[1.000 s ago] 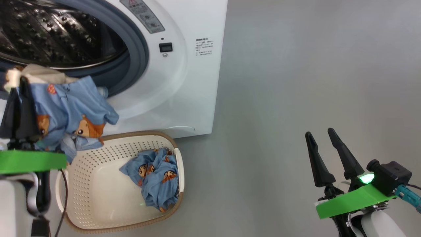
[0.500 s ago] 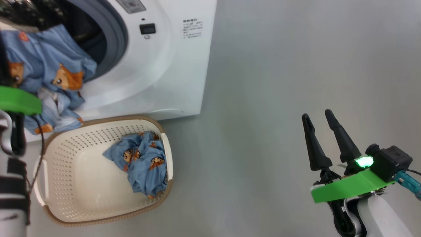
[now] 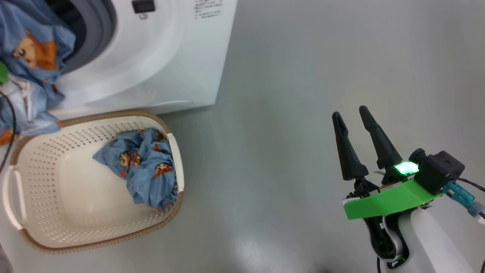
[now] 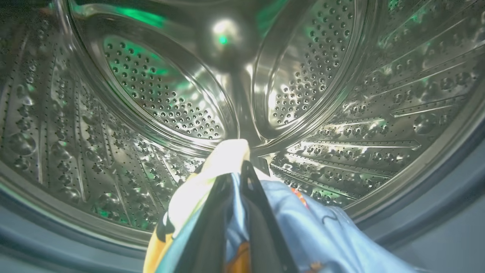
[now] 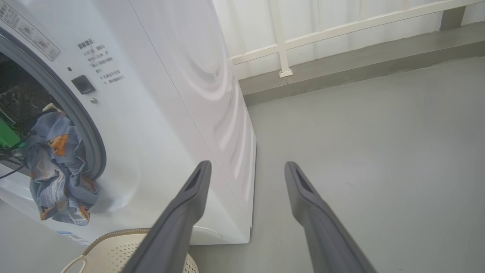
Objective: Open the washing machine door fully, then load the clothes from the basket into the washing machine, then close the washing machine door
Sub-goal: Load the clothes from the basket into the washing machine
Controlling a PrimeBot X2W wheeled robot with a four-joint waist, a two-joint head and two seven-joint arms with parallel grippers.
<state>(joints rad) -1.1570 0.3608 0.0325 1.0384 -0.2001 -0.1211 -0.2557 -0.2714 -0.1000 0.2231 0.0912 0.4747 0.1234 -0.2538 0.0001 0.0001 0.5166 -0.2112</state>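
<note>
My left gripper [image 4: 238, 170] is shut on a light blue printed garment [image 4: 322, 235] with a cream patch, its tips just inside the steel drum [image 4: 151, 94] of the washing machine [image 3: 151, 57]. The rest of that garment [image 3: 30, 57] hangs out over the grey seal and down the white front [image 5: 57, 170]. A second piece of the clothes [image 3: 144, 170] lies bunched against the right wall of the cream basket [image 3: 22, 235], which stands on the floor before the machine. My right gripper [image 3: 349, 111] is open and holds nothing [image 5: 247, 163], far to the right. The washing machine door is out of view.
Grey floor [image 3: 303, 76] spreads to the right of the machine, under the right gripper. A white railing and a low grey kerb [image 5: 341, 30] run behind the machine's right side. The basket's rim [image 5: 125, 233] lies just below the machine's front corner.
The head camera has swung, so the whole picture slid up and left. My left gripper carried the garment from the seal's lower edge into the drum mouth. The right gripper stayed open.
</note>
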